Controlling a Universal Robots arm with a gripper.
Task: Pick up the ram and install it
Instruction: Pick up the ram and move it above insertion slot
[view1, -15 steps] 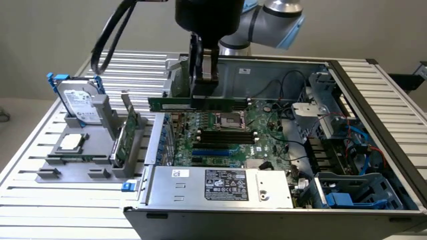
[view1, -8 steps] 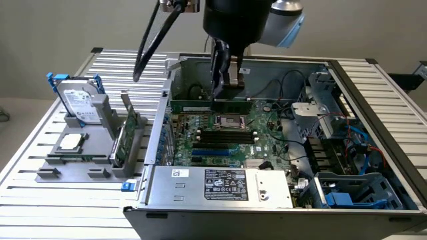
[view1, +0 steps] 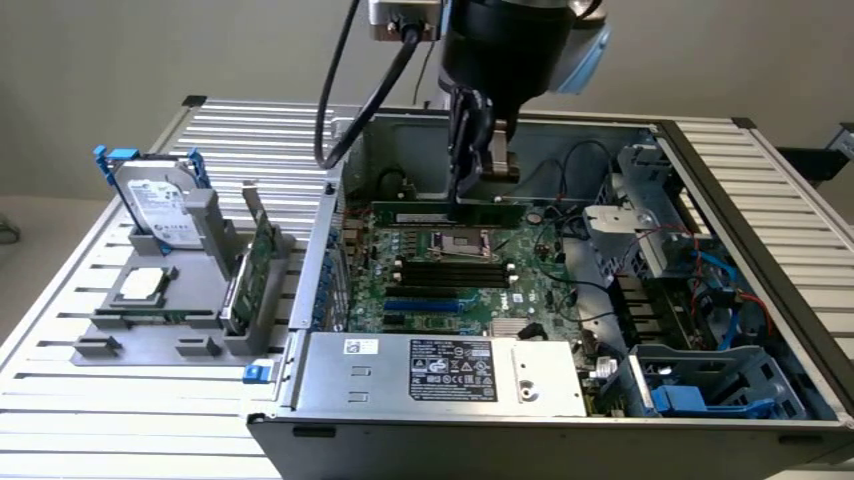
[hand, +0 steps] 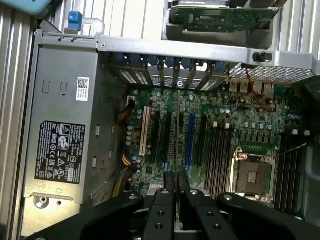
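Fingers (hand: 169, 184) clamped narrowly on the ram (view1: 414, 213), stick held level, above the motherboard (view1: 454, 290)

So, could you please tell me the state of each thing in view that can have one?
Long green ram stick: held level above the motherboard, not seated.
Black gripper: shut on the ram.
Grey metal computer case: open, side panel off.
Black memory slots: empty.
Silver hard drive with blue rails: upright in the grey stand.
Green expansion card: upright in the stand.

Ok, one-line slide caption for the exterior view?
Robot hand grips the ram, holding it level over the motherboard inside the open computer case.
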